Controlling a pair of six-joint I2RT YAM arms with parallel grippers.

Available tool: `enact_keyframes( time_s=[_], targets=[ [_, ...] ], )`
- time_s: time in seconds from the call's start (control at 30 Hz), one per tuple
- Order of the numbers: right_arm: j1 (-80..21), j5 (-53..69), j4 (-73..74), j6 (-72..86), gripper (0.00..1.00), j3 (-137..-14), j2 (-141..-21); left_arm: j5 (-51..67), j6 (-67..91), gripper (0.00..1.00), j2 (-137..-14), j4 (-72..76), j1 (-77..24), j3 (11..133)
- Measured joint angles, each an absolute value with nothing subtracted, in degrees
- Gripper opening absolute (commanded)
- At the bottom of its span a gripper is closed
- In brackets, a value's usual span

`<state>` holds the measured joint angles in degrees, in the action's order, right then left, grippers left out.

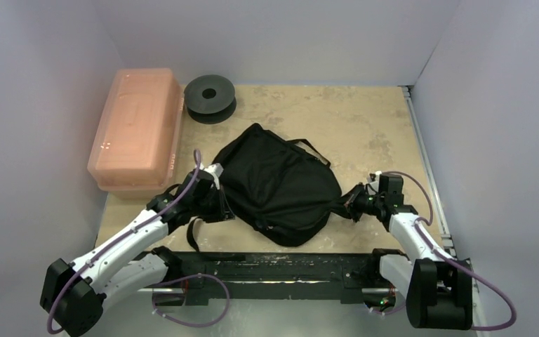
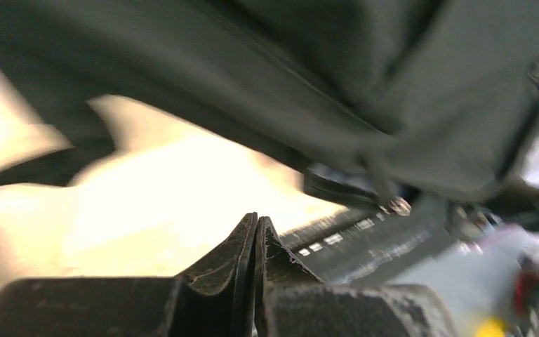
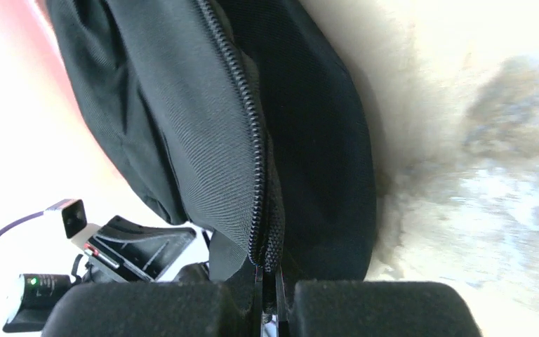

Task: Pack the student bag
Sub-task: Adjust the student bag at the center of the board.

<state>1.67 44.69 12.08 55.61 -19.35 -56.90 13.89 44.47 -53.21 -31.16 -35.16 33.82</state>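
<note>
The student bag (image 1: 277, 184) lies slumped in the middle of the counter (image 1: 365, 119). At its 4 o'clock edge the right gripper (image 3: 267, 272) is clamped on the fabric beside the zip (image 3: 253, 140) (its teeth run down to the pads). At 8 o'clock the left gripper (image 2: 256, 223) has its fingers pressed together, with nothing visible between them.

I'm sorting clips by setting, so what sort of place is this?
Probably a lab robot test cell: plain grey walls enclose a worn table, a left arm and right arm are mounted at its near edge, with a backpack laid out.
</note>
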Motion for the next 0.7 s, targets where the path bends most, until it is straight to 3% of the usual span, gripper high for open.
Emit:
enact_keyframes(
  time_s=[0.2, 0.3, 0.37, 0.53, 0.7],
  targets=[
    [6.1, 44.2, 17.5, 49.4, 0.00, -19.7, -56.4, 0.9, 43.9, 0.00, -53.5, -33.8, -34.2, 33.8],
    [6.4, 44.5, 18.9, 45.3, 0.55, -21.1, -57.0, 5.7, 42.7, 0.00, -53.8, -29.3, -33.9, 33.3],
    [4.4, 42.2, 23.5, 40.6, 0.66, -25.1, -59.0, 11.9, 41.8, 0.22, -53.3, -24.2, -33.9, 31.8],
    [-8.5, 32.2, 29.7, 33.4, 0.70, -34.3, -56.3, 25.1, 39.6, 0.56, -55.3, -18.8, -33.9, 31.4],
    [-10.7, 26.3, 38.1, 33.8, 0.72, -34.2, -49.5, 34.0, 40.0, 0.62, -61.5, -15.6, -34.1, 31.6]
  ],
)
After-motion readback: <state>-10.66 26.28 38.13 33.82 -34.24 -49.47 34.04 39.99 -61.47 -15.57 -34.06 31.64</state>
